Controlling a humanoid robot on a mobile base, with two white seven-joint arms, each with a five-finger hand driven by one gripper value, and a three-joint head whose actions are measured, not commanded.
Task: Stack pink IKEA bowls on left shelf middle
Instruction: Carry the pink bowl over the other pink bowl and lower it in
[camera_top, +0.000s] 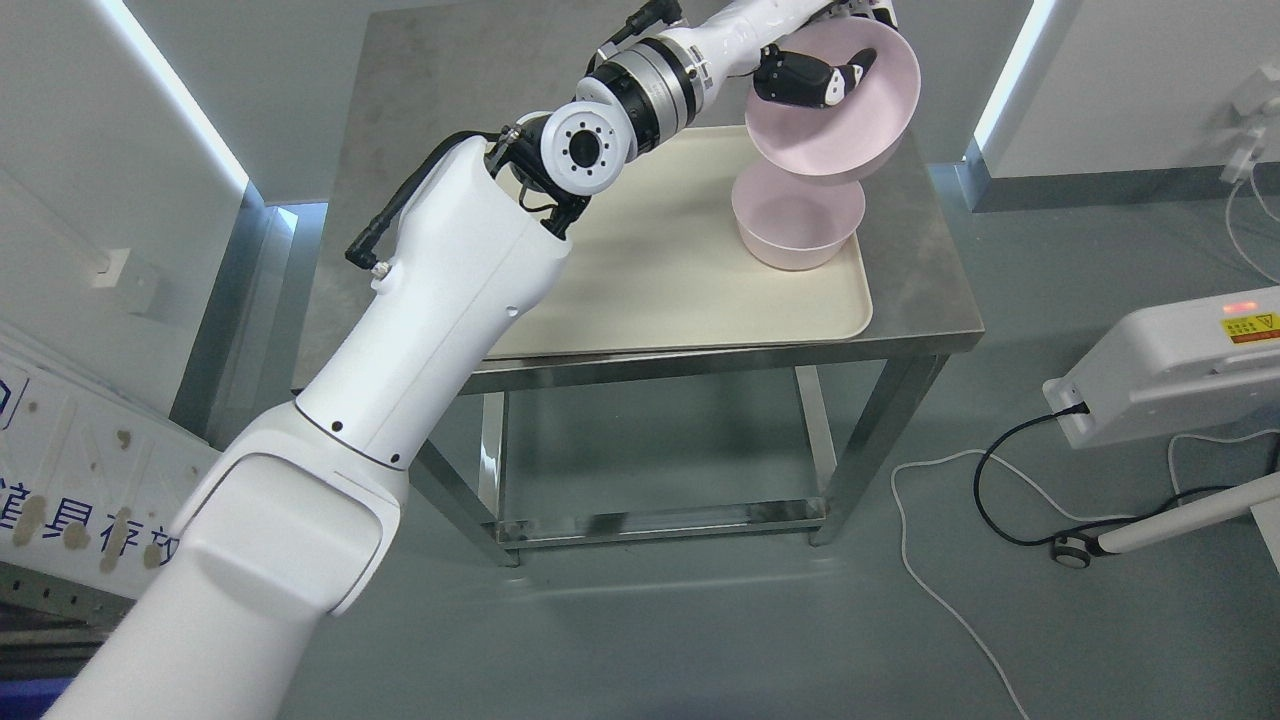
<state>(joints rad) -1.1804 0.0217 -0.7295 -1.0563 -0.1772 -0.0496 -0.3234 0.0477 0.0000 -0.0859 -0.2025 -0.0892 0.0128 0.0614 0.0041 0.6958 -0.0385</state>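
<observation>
1. L arm (440, 320) comes in from lower left and reaches up across the table (930, 300) to the top of frame.
2. L hand (815, 75) sits at the upper right, partly cut off by the top edge; its dark fingers (800, 80) curl over the rim and lie inside the raised bowl (850, 130), pinching its wall.
3. Raised bowl is pink, tilted w/ its opening facing the camera, held clear of the tray (680, 280).
4. 2nd bowl (798, 222), also pink, stands upright on the tray's far right part, just below the raised one. The 2 overlap in view; can't tell if they touch.
5. Tray is cream, rectangular, lies flat on the steel table and covers less than half of the top; its left part is hidden behind the arm.
6. Table has a lower rail frame and stands on grey floor.
7. White unit (1170, 370) w/ a red light and a yellow warning label sits at the right edge, w/ a black cable (1000, 470) plugged into it and looping over the floor.
8. R arm not seen.
</observation>
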